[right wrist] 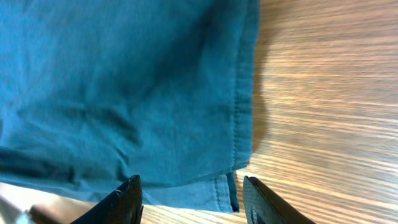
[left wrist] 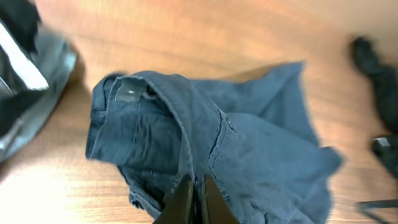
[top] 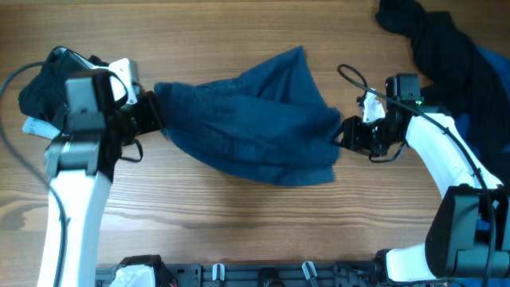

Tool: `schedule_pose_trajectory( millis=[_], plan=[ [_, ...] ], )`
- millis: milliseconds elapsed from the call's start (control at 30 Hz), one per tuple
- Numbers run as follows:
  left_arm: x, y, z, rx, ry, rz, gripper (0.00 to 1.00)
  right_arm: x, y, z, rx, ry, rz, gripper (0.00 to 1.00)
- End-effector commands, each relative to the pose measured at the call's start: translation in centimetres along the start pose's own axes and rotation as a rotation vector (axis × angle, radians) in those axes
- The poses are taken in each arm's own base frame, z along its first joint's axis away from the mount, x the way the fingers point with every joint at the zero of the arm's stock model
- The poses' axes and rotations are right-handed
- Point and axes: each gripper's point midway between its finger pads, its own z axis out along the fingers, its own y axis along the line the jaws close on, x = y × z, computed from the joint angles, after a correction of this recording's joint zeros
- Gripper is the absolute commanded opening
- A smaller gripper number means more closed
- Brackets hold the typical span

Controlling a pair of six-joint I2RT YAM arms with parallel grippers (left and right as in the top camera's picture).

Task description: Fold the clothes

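**Pinched at the left, half open at the right**

Reaches in from the near left edge with the left arm, white forearm running toward the far side and wrist bent to the right. Clamps the left gripper [top: 153, 113] narrow on a fold at the left end of the dark teal shorts [top: 255, 127]. Shows, in the left wrist view, both fingers [left wrist: 180, 202] almost meeting with cloth bunched between them, just near of the gathered waistband [left wrist: 161, 93] and its pale label [left wrist: 130, 93].

Comes in from the near right with the right arm, elbow out to the right and wrist turned left toward the cloth. Sets the right gripper [top: 347, 134] at the right edge of the shorts, jaws half open. Frames the stitched hem corner [right wrist: 227, 186] between them in the right wrist view, not closed on it. Cannot tell whether either finger touches the cloth.

Finds the shorts crumpled across the middle of the wooden table [top: 239, 231], spanning left to right between the two grippers, one peak of cloth pointing far.

Shows a black piece [top: 36, 88] at the far left, partly under the left arm. Shows a heap of black and brighter blue clothes [top: 446, 48] in the far right corner, beyond the right arm and apart from the shorts. Loops a black cable [top: 351, 77] over the table just far of the right wrist. Cannot make out the blurred grey and black shape [left wrist: 31, 93] at the left of the left wrist view.
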Motion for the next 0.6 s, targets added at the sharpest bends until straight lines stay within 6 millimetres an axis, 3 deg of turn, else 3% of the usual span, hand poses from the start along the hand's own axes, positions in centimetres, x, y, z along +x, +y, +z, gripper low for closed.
schedule_pose_trajectory(
  millis=[0, 100, 133, 200, 333, 567],
  plan=[
    [-0.8, -0.9, -2.1, 0.028, -0.061, 0.023, 0.04, 1.4, 0.6, 1.0, -0.077, 0.012, -0.062, 0.52],
    [-0.8, -0.9, -2.2, 0.028, -0.062, 0.023, 0.04, 1.2, 0.7, 1.9, -0.115, -0.021, -0.097, 0.55],
    [-0.8, -0.8, -2.0, 0.027, -0.058, 0.022, 0.04, 2.0, 1.6, 2.5, -0.172, -0.009, -0.157, 0.61],
    [-0.8, -0.8, -2.0, 0.027, -0.058, 0.022, 0.04, 2.9, 2.1, 3.2, -0.174, 0.012, -0.180, 0.61],
    [-0.7, -0.8, -2.0, 0.026, -0.055, 0.021, 0.04, 3.8, 0.8, 4.4, -0.064, 0.039, -0.093, 0.61],
    [-0.5, -0.8, -2.0, 0.024, -0.048, 0.019, 0.04, 4.7, 0.7, 5.3, -0.020, 0.061, -0.099, 0.60]
  ],
)
